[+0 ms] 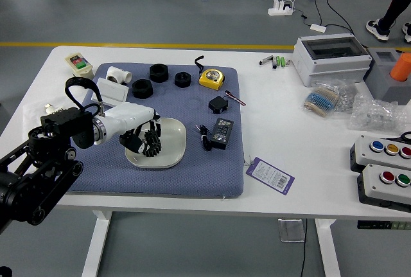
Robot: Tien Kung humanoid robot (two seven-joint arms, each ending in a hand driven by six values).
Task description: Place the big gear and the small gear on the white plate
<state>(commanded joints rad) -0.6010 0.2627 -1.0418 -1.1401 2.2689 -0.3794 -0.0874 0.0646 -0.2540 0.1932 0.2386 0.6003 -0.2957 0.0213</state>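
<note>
White plate [174, 137]: on blue mat [205, 177] | left hand [122, 120]: reaching over plate's left side, palm down; whether apart, together or clamped cannot be told | dark gear-like piece [152, 146]: at plate, partly hidden by hand, size unclear | three black rings [142, 89]: mat's far part | yellow tape measure [211, 78]: right of rings

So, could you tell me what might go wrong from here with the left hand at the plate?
The left hand reaches over the left side of the white plate, so a low sweep might push the plate. It also hides part of the plate, so a badly seated gear could go unnoticed. And the black cable loop stands out from the wrist near the white box; it might snag there.
</note>
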